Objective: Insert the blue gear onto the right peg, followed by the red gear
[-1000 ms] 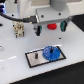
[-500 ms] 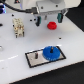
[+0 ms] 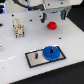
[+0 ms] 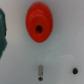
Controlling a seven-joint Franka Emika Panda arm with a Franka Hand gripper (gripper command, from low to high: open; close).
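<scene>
The blue gear (image 3: 51, 52) lies flat on the exterior view's right part of the grey, black-rimmed plate (image 3: 33, 60). It covers the spot of the right peg, whose tip shows through its centre hole. The twin pin (image 3: 36, 55) stands bare to the gear's left. The red gear (image 3: 52, 24) rests on the white table further back. My gripper (image 3: 52, 16) hangs just above it, its dark fingers spread to either side, open and empty. In the wrist view the red gear (image 4: 39, 25) sits straight below with its centre hole showing; a teal finger shows at the left edge.
A white and tan block fixture (image 3: 18, 27) stands at the exterior view's left. My teal gripper finger hangs close beside the red gear. A small pin (image 4: 40, 72) and a dark dot (image 4: 75, 71) mark the table nearby.
The gripper has stayed at the back and now hovers over the red gear. The blue gear has stayed on the plate.
</scene>
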